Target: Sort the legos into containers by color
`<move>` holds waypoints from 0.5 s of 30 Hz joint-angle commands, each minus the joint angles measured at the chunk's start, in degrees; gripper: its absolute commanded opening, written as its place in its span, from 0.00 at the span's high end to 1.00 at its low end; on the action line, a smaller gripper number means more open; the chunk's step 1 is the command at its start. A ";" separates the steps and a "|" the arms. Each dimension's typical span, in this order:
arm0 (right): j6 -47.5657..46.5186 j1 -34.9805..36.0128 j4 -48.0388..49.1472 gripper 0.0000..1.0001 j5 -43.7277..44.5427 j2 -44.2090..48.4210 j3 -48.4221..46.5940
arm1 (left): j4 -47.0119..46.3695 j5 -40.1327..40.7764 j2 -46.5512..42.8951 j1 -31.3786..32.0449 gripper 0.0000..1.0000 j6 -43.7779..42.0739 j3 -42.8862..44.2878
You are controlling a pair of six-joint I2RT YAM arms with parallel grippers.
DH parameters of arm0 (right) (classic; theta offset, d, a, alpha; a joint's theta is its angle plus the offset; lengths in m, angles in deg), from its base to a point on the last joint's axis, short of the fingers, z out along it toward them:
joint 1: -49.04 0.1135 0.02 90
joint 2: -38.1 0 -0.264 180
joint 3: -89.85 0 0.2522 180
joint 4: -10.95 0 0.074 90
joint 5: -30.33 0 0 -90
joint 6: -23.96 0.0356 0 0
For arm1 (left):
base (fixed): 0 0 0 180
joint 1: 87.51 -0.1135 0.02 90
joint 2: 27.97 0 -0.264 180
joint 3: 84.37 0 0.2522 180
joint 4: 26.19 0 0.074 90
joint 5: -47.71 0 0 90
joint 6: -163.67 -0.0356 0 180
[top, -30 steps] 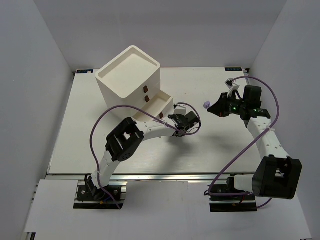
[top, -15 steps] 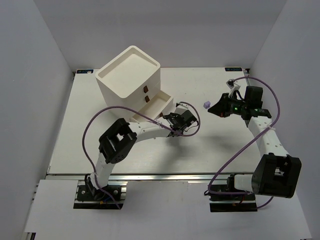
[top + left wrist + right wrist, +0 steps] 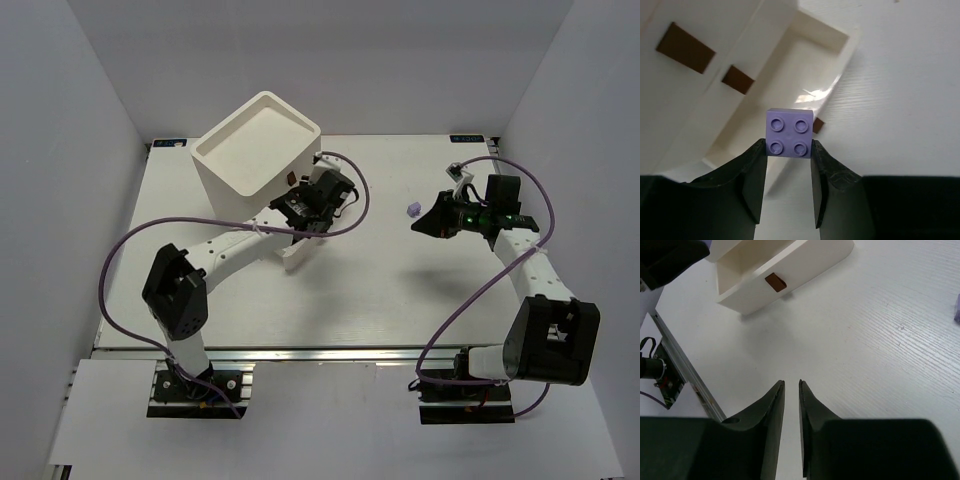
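The left gripper pinches a purple brick by its sides, above the pulled-out bottom drawer of the cabinet. The right gripper, jaws a crack apart and empty, hangs over the table near a second purple brick.
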 commanded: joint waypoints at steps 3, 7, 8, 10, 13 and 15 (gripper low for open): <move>-3.05 0.25 -0.96 0.73 -2.54 -0.24 -0.24 | 3.92 2.06 1.51 -4.21 0.89 -3.45 0.78; -3.93 0.34 -1.32 0.59 -2.54 -1.12 -0.33 | 4.01 1.35 3.53 -5.70 0.69 -3.37 1.66; -4.28 0.43 -1.49 0.56 -2.54 -1.29 -0.50 | 4.01 1.18 3.71 -6.31 0.65 -3.37 1.75; -5.16 0.52 -2.19 0.44 -2.54 -1.99 -0.85 | 3.66 0.12 4.23 -6.85 0.47 -3.28 1.84; -6.04 0.69 -2.72 0.33 -1.75 -2.52 -1.20 | 3.22 -0.76 4.32 -7.37 0.36 -3.10 1.75; -6.48 0.78 -2.72 0.30 0.53 -2.53 -1.47 | 3.40 -1.02 4.15 -7.37 0.34 -3.10 1.93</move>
